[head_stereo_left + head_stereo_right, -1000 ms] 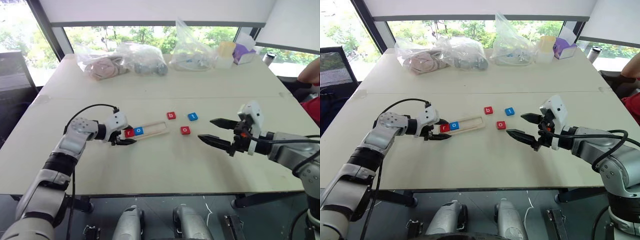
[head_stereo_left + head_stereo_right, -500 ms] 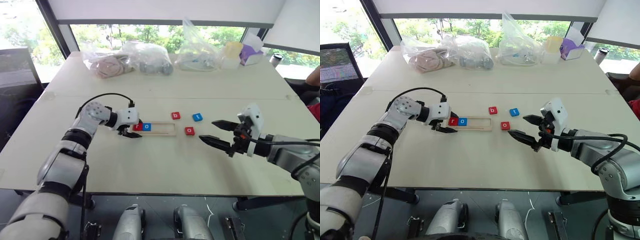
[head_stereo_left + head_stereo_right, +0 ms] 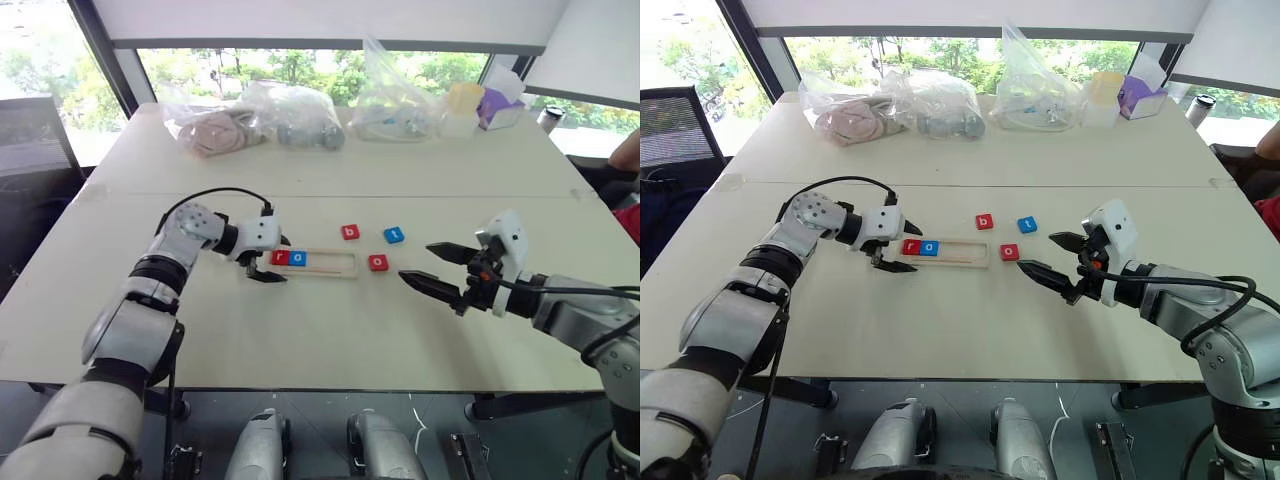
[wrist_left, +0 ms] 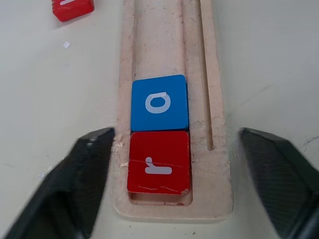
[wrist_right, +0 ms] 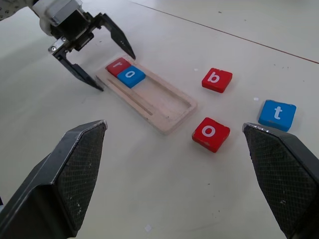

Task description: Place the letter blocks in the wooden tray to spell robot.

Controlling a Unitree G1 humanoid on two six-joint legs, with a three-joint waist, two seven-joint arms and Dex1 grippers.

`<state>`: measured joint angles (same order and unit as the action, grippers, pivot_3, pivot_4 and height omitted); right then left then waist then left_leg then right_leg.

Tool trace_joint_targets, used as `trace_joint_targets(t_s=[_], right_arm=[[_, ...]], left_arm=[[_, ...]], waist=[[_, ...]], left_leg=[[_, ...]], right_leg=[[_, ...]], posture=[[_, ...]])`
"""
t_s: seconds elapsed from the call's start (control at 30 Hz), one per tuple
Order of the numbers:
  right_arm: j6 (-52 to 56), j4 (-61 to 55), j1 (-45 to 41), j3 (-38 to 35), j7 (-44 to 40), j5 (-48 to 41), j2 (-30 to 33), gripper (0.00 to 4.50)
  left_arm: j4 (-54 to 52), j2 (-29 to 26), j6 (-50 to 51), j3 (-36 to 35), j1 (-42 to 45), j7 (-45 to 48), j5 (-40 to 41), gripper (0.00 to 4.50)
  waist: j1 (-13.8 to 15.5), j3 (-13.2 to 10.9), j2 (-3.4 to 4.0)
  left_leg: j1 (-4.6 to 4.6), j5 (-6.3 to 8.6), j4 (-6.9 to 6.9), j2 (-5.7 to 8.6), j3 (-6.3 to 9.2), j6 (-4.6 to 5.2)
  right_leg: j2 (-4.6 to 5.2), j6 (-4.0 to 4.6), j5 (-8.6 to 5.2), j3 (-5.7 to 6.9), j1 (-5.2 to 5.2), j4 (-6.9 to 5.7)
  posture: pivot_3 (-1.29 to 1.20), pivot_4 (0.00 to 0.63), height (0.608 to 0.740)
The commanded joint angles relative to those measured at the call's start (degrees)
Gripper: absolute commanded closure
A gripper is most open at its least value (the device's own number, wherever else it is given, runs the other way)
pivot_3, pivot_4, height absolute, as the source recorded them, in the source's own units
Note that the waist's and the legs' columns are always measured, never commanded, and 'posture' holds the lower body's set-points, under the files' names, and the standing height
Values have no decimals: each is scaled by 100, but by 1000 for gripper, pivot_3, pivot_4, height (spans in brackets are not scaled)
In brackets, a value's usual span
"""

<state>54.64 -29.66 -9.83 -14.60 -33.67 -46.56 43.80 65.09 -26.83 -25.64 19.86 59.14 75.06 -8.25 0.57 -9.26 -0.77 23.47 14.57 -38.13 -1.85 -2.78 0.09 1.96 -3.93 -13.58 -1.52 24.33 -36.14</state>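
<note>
The wooden tray [image 3: 335,264] lies mid-table and holds a red r block [image 3: 280,257] and a blue o block [image 3: 298,258] side by side at its left end. My left gripper [image 3: 283,259] is open, with its fingers [image 4: 75,184] astride that end on either side of the r block [image 4: 158,162], gripping nothing. Just right of the tray, a red b block [image 3: 350,232], a blue t block [image 3: 394,235] and a red o block [image 3: 378,262] sit loose on the table. To the right of them my right gripper [image 3: 416,261] hovers open and empty.
Several clear plastic bags [image 3: 295,115] and a purple box [image 3: 495,105] line the table's far edge. A person's arm [image 3: 628,150] shows at the right edge. A dark chair [image 3: 680,125] stands off the left side.
My left gripper was shut at the tray's left end and has now spread open around it. The right gripper has kept its place.
</note>
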Motion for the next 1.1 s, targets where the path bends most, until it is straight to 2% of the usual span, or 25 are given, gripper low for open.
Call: trace_joint_targets(t_s=[0.03, 0.17, 0.3, 0.37, 0.43, 0.57, 0.7, 0.87, 1.1], right_arm=[[-20, -116, -114, -25, 62, -54, -15, 0], [62, 68, -297, 102, 315, 73, -95, 0], [479, 506, -1411, 681, 1115, 250, -785, 0], [697, 980, -2023, 1052, 1659, 468, -1467, 0], [647, 1561, -2389, 1373, 2038, 914, -1988, 0], [132, 2762, -2812, 1837, 2252, 1735, -2521, 0], [-338, 3679, -3150, 2056, 2208, 2242, -2877, 0], [-798, 4562, -3535, 2174, 2137, 2759, -3220, 0], [-1071, 5812, -4084, 2084, 2362, 3223, -3826, 0]], left_arm=[[185, 47, 96, 90, -190, -69, -280, 28], [117, -82, 375, -161, -116, -11, -78, 28], [-587, -751, 1595, -824, -65, 688, 607, 28], [-1532, -1266, 2564, -1146, -401, 1056, 1011, 28], [-2872, -1624, 3758, -1571, -952, 1025, 1553, 28], [-5401, -1796, 6034, -2689, -2031, -117, 2577, 28], [-7221, -1738, 7446, -3577, -2998, -1114, 3273, 28], [-8267, -1561, 8298, -4165, -3567, -1987, 3868, 28], [-8618, -1545, 8243, -4190, -3948, -2541, 4126, 28]], waist=[[-1, 0, 0], [-3, -1, -1], [-168, -23, -36], [-323, -35, -56], [-383, -36, -57], [-277, -36, -51], [-277, -38, -49], [-307, -39, -51], [-315, -39, -51]], left_leg=[[-1, 1, 0, 0, 0, 1], [-2, 0, 0, -2, 2, 1], [4, 0, 0, -9, 0, 1], [11, 0, 4, -23, 1, 1], [18, 0, 18, -62, -6, 1], [45, 2, 24, -54, 11, 4], [92, 2, 12, -53, 6, 4], [79, -1, 0, -44, 4, -1], [37, -5, 3, -53, 2, -8]], right_leg=[[0, 0, 0, 0, 0, -1], [-3, 1, 1, 0, 0, -3], [-16, 12, 8, -3, 21, -8], [-33, 16, 12, -4, 35, -13], [-48, 16, 17, -10, 60, -25], [-43, -5, -19, 5, 105, -105], [-36, -11, -18, 9, 137, -105], [-30, -20, -12, 5, 119, -97], [-40, -7, -5, 4, 96, -106]], posture=[[0, 150, 740], [0, 150, 740], [0, 150, 740], [0, 150, 740], [0, 150, 740], [0, 150, 740], [0, 150, 740], [0, 150, 740], [0, 150, 740]])
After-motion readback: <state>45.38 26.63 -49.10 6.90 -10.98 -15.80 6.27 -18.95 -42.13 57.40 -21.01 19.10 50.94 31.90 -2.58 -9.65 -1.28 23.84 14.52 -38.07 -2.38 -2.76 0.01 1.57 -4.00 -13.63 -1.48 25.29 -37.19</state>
